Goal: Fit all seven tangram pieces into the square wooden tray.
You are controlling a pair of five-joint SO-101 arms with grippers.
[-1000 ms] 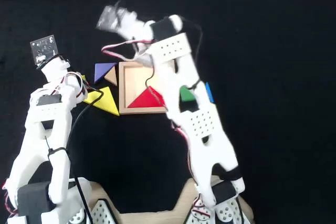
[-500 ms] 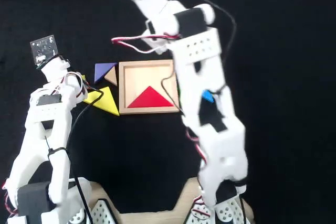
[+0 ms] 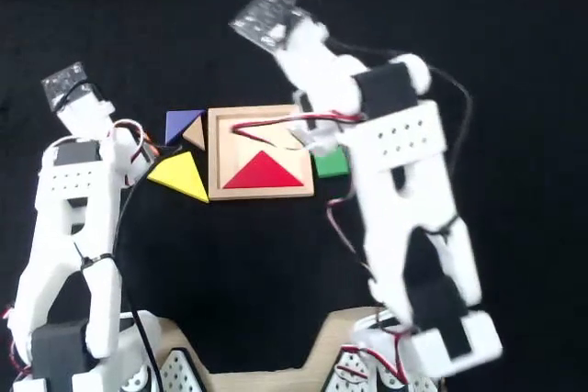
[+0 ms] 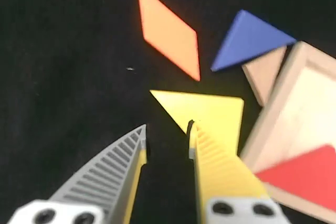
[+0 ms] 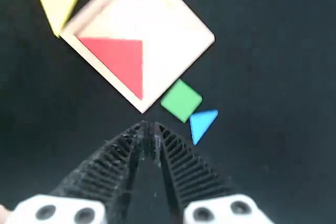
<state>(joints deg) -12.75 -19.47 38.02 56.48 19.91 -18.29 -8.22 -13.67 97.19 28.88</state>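
The square wooden tray [image 3: 213, 158] lies mid-table with a red triangle [image 3: 262, 172] inside it along the near edge. Left of the tray lie a yellow triangle [image 3: 179, 174], a blue triangle [image 3: 184, 121] and a tan piece [image 3: 195, 132]. A green square [image 3: 331, 164] sits at the tray's right side. My left gripper [image 4: 167, 132] is open, low over the cloth, with one fingertip over the yellow triangle [image 4: 207, 114]; an orange parallelogram [image 4: 169, 32] lies beyond. My right gripper [image 5: 149, 129] is shut and empty, high above the green square [image 5: 181, 99] and a small light-blue triangle [image 5: 202, 121].
Black cloth covers the table. The right arm [image 3: 404, 162] stands tall to the right of the tray and hides the cloth behind it. Bare cloth stretches in front of the tray and to the far right.
The right arm has swung from over the tray to its right side, uncovering the tray and the green square. The left arm has shifted slightly.
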